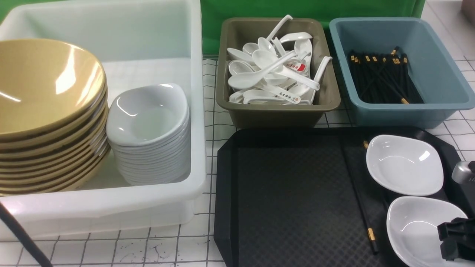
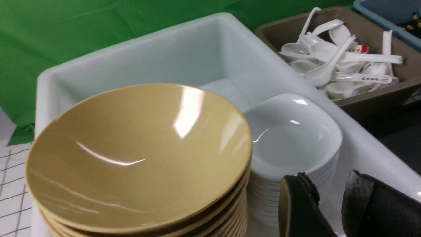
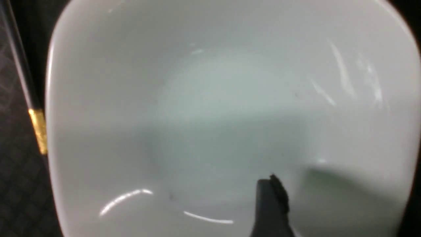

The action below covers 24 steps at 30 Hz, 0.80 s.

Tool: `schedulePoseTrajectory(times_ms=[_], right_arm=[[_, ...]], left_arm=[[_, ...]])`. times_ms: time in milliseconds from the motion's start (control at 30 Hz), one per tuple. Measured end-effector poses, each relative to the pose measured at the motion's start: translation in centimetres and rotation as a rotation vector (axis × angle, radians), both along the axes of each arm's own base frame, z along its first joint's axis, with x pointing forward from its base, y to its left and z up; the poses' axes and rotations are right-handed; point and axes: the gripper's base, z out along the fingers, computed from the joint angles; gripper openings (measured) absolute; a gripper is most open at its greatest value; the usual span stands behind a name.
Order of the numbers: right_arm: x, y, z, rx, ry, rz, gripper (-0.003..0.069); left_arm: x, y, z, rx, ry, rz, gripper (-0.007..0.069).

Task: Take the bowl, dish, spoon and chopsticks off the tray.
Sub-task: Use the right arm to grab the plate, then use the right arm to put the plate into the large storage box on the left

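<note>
Nearest, the white dish [image 1: 415,226] sits near-right on the tray [image 1: 289,193]. The right gripper [image 1: 451,239] has one finger inside its rim, grip unclear. That glossy rim might slip free. The left gripper [image 2: 329,200] hangs parted, empty.

Left half of tray [image 1: 289,193] free; dishes [image 1: 404,165], chopsticks [image 1: 370,233] on right.

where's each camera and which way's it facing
Front: between the arms, facing forward over the flat black plastic tray; right gripper at lower right.
Left wrist: above the stacked glossy mustard-yellow bowls; left gripper shows.
Right wrist: close over a small white rounded-square dish; one fingertip shows.
Front and left wrist share the bowls; front and right wrist, that dish.
</note>
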Motion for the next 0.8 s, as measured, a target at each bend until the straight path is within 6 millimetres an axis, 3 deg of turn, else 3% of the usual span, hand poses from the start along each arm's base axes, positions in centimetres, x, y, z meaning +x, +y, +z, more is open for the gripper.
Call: schedulePoseTrajectory(times_ms=[200, 367, 500, 600, 667, 700, 733, 767, 800], right_arm=[[0.8, 0.1, -0.4, 0.02, -0.066, -0.013, 0.0218], [1.2, 0.1, -0.4, 0.025, -0.083, -0.003, 0.0196], [1.4, 0.2, 0.8, 0.023, -0.096, 0.05, 0.0168], [1.3, 1.0, 4.8, 0.064, -0.184, 0.109, 0.008], [1.4, 1.8, 7.0, 0.09, -0.246, 0.154, 0.0077], [1.6, 2.9, 9.3, 0.145, -0.323, 0.189, 0.0077], [1.6, 2.9, 9.3, 0.145, -0.326, 0.19, 0.0077], [2.0, 4.5, 11.8, 0.206, -0.424, 0.237, 0.0077], [2.1, 4.9, 12.3, 0.22, -0.447, 0.25, 0.0077]], left_arm=[[-0.5, 1.3, -1.5, 0.036, -0.028, 0.123, 0.0153], [-1.2, 2.3, -2.7, 0.034, -0.06, 0.215, 0.0153], [-1.9, 3.0, -3.7, 0.033, -0.087, 0.277, 0.0153], [-2.3, 3.5, -5.3, 0.017, -0.098, 0.319, 0.0153], [-2.3, 3.5, -6.3, 0.01, -0.107, 0.324, 0.0153], [-2.2, 3.4, -6.8, 0.007, -0.122, 0.314, 0.0153], [-2.2, 3.4, -7.0, 0.009, -0.124, 0.312, 0.0153], [-2.2, 3.2, -7.7, 0.006, -0.158, 0.284, 0.0153], [-2.2, 3.2, -7.6, 0.003, -0.163, 0.279, 0.0153]])
